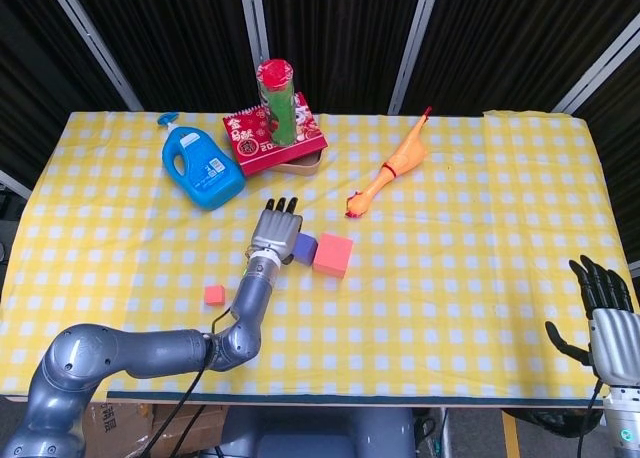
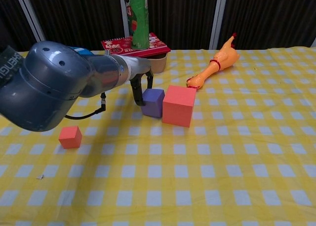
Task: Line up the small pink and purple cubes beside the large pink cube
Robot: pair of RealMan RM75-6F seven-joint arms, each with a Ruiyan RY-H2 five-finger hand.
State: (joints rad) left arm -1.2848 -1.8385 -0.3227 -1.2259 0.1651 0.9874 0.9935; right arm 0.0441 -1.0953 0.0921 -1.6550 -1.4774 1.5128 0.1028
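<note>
The large pink cube (image 1: 333, 255) (image 2: 178, 105) sits mid-table. The small purple cube (image 1: 305, 246) (image 2: 153, 102) stands on the cloth right against its left side. My left hand (image 1: 277, 230) (image 2: 140, 85) hovers just left of and behind the purple cube, fingers apart and pointing down around the cube's upper left corner, with no grip plainly visible. The small pink cube (image 1: 214, 295) (image 2: 70, 136) lies alone nearer the front left, beside my left forearm. My right hand (image 1: 605, 308) is at the table's front right corner, fingers spread and holding nothing.
A blue detergent bottle (image 1: 202, 166), a red box (image 1: 275, 138) with a green canister (image 1: 277, 100) on it, and a rubber chicken (image 1: 395, 166) (image 2: 217, 65) lie along the back. A cable (image 2: 86, 115) trails from my left arm near the purple cube.
</note>
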